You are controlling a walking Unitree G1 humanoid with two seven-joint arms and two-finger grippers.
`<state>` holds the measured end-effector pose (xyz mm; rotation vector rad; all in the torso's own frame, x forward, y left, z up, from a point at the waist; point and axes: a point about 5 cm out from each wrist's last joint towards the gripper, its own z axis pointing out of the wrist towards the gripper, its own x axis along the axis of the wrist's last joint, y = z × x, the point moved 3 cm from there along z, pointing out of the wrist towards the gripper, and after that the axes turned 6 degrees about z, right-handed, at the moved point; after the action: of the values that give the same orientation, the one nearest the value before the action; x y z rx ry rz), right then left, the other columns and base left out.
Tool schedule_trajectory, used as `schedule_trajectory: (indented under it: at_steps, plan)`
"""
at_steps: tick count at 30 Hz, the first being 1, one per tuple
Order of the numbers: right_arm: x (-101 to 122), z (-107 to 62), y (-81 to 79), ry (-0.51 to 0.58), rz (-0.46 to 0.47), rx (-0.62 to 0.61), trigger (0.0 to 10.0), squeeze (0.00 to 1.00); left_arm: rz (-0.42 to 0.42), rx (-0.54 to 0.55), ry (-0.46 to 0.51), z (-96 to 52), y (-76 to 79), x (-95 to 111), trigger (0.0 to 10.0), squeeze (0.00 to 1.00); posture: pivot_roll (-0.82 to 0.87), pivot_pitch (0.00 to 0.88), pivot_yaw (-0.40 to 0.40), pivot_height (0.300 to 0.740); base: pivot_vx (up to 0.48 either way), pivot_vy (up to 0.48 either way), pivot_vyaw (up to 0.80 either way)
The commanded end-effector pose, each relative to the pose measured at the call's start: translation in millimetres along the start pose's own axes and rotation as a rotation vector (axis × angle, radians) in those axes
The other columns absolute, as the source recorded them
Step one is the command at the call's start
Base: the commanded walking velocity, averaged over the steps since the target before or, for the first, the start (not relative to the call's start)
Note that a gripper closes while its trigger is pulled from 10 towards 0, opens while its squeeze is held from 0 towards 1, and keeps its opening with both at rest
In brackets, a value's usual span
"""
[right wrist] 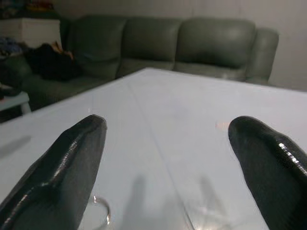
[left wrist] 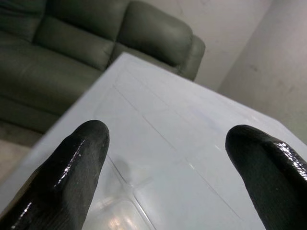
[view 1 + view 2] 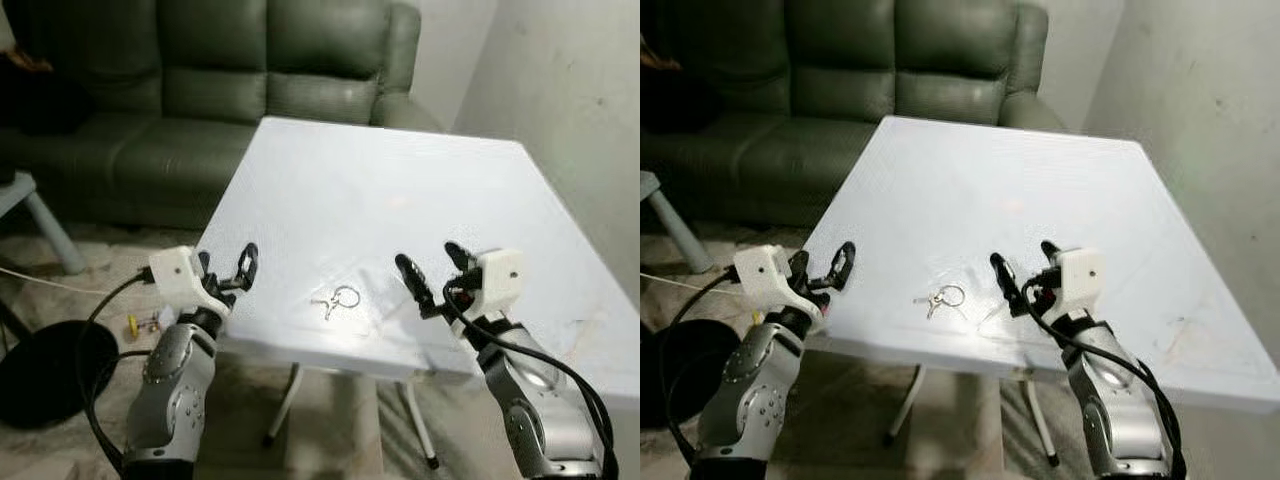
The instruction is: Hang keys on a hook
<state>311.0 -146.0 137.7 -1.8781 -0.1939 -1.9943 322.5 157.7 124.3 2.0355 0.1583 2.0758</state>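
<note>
**On the table's near edge, keys wait to be picked up**

Near the front edge of the white table [image 3: 420, 190], the keys [image 3: 338, 300] are seen lying flat, a small ring with keys fanned to one side, untouched and free of both grippers. The right gripper [image 3: 435, 270] is held just beside them, well above the tabletop, its two black fingers spread wide apart and empty; the ring's rim is glimpsed beneath one finger in the right wrist view, which suggests this arm is being lined up for the grasp. The left gripper [image 3: 228, 268] is poised at the table's left corner, fingers likewise parted and holding nothing, apparently kept clear as a standby. No hook can be made out, so the hanging is judged to be far off, with the pick-up not yet made. A thin ring lying flat is likely to be hard to pinch. A green sofa [image 3: 200, 80] is set behind the table, against a pale wall.
</note>
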Motion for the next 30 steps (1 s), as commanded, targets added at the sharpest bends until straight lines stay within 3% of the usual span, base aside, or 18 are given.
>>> schedule_trajectory:
  at_steps: [1,12,16,20,30]
  plan:
    - [4,2.0,-0.5,0.006,-0.011,0.000,10.0,0.00,0.007,0.014,-0.001,-1.3,-3.1,0,10.0,0.00,0.00,0.000,-0.070,0.740,0.240,0.000,0.00]
    - [3,1.3,0.9,-0.006,-0.021,0.010,10.0,0.00,0.034,-0.021,0.019,-5.5,5.9,-1,10.0,0.00,0.01,0.000,-0.072,0.740,0.000,0.000,0.00]
    - [3,2.7,4.4,-0.015,-0.035,0.014,10.0,0.00,0.080,-0.049,0.014,-8.4,9.1,-5,10.0,0.00,0.01,0.000,-0.072,0.740,0.000,0.000,0.00]
    - [4,6.5,11.0,-0.040,-0.069,0.024,10.0,0.00,0.132,-0.118,0.017,-11.3,17.6,-6,10.0,0.00,0.01,0.000,-0.077,0.740,0.000,0.000,0.00]
    - [9,23.2,24.6,-0.085,-0.196,0.049,10.0,0.00,0.171,-0.230,0.029,-19.6,34.0,-8,10.0,0.00,0.01,0.000,-0.084,0.740,0.000,0.000,0.00]
